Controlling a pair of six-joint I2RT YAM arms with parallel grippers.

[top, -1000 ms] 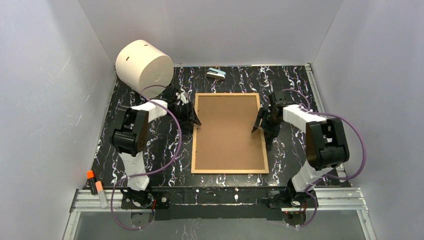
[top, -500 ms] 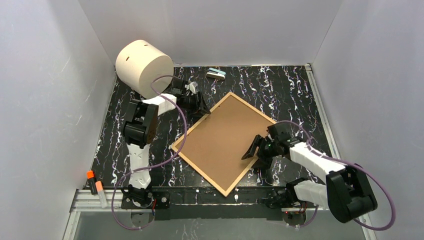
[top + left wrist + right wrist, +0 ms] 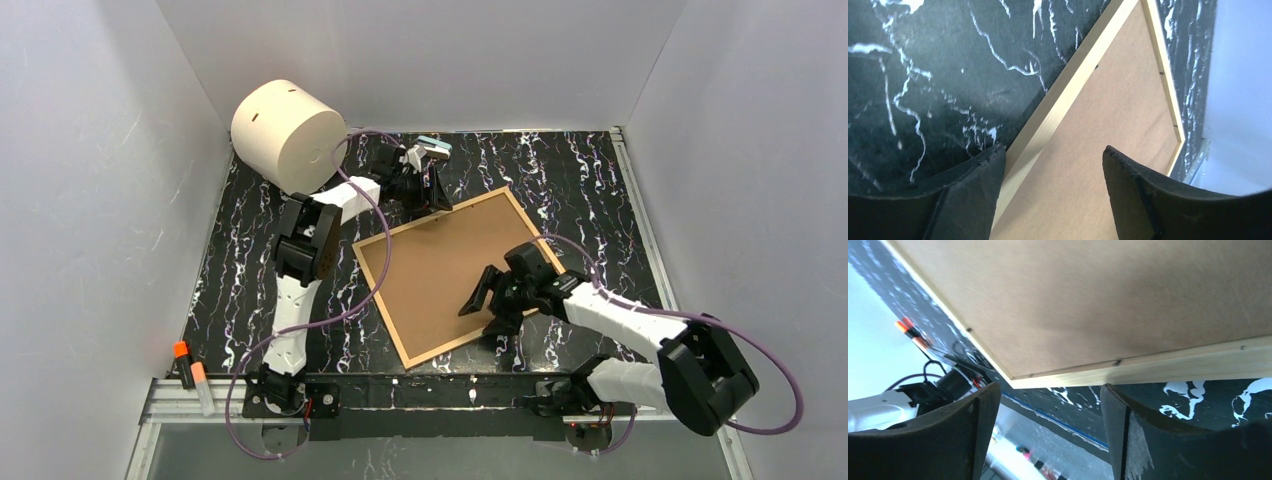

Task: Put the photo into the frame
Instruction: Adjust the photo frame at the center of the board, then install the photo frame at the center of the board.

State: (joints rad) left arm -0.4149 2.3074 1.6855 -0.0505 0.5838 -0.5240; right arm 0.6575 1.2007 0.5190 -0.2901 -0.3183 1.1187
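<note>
The frame [image 3: 440, 275] is lying back-up mid-table, its long axis running 8 to 2 o'clock, the left gripper [image 3: 438, 195] hovering jaws apart at its 12 o'clock edge, the right gripper [image 3: 487, 310] likewise apart at 5 o'clock, no photo showing

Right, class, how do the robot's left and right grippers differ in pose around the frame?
The left gripper sits at the frame's far edge; the right gripper at its near edge. The left arm stretches far out; the right arm is bent back near its base. Both have open fingers and hold nothing.
</note>
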